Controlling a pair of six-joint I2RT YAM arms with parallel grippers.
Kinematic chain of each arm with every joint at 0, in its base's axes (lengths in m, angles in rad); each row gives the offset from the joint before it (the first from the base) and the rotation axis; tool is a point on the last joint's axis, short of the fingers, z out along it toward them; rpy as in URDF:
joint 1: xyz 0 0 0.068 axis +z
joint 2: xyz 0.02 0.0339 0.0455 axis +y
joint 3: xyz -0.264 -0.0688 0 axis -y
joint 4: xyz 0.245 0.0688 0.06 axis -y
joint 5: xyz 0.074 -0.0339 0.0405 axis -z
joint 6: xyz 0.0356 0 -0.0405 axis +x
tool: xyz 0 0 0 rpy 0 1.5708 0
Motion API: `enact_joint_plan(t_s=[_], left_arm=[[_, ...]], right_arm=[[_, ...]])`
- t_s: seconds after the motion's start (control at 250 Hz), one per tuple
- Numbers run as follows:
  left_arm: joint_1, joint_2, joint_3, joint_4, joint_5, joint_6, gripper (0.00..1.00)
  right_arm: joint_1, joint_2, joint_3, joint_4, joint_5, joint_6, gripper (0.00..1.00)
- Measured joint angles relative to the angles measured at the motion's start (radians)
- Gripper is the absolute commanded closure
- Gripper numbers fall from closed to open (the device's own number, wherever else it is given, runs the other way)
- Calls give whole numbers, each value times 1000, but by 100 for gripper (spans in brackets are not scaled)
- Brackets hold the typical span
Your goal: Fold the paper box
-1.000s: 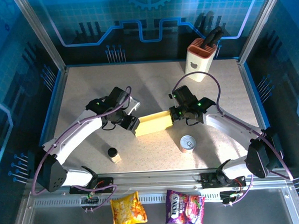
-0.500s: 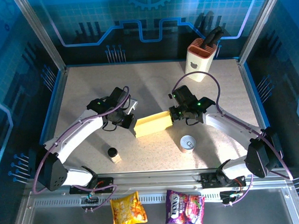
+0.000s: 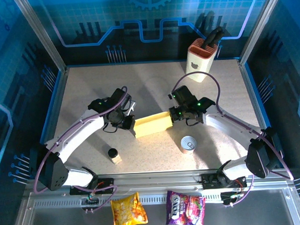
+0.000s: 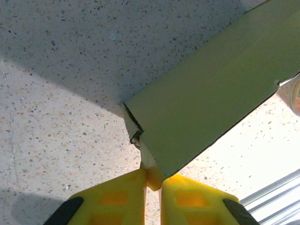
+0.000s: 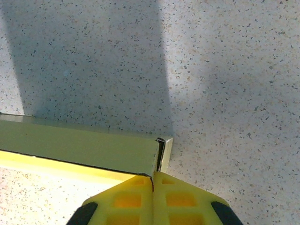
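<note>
Paper box [image 4: 206,93]: matt, smooth cardboard. Table [image 4: 56,117]: speckled, matt. Left pincer [image 4: 153,178]: yellow plastic.

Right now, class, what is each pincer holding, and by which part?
Both hold the partly folded yellow cardboard box: the left pincer pinches a thin flap at its left end corner, the right pincer the wall at its right end corner.

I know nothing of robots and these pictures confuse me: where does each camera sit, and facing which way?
Top external: above and behind, facing down at the speckled table; left arm and right arm hold a partly folded yellow cardboard box.
Left wrist: on its arm, looking down past the left fingers, pinched on one box end.
Right wrist: likewise, the right fingers pinching the other end.
Shared: box, table.
</note>
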Motion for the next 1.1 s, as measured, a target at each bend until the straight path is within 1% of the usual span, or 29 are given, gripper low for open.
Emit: enact_joint_plan(t_s=[0.112,0.248,0.436,0.539,0.591,0.659,0.847,1.099], left_arm=[[0,0,8,2,8,-34,88],[0,0,21,5,18,-84,82],[2,0,25,11,51,-144,82],[4,0,25,14,64,-163,78],[4,0,25,15,69,-172,78],[4,0,25,16,71,-182,82],[5,0,25,11,48,-186,86],[5,27,24,4,5,-177,83]], right_arm=[[4,0,2,-5,0,0,100],[5,7,14,-21,1,0,100],[5,18,23,-25,9,0,100],[5,18,23,-27,12,0,100],[5,18,23,-27,12,0,100],[5,18,23,-27,13,0,100],[5,18,23,-27,16,0,100],[16,20,23,-23,12,0,100]])
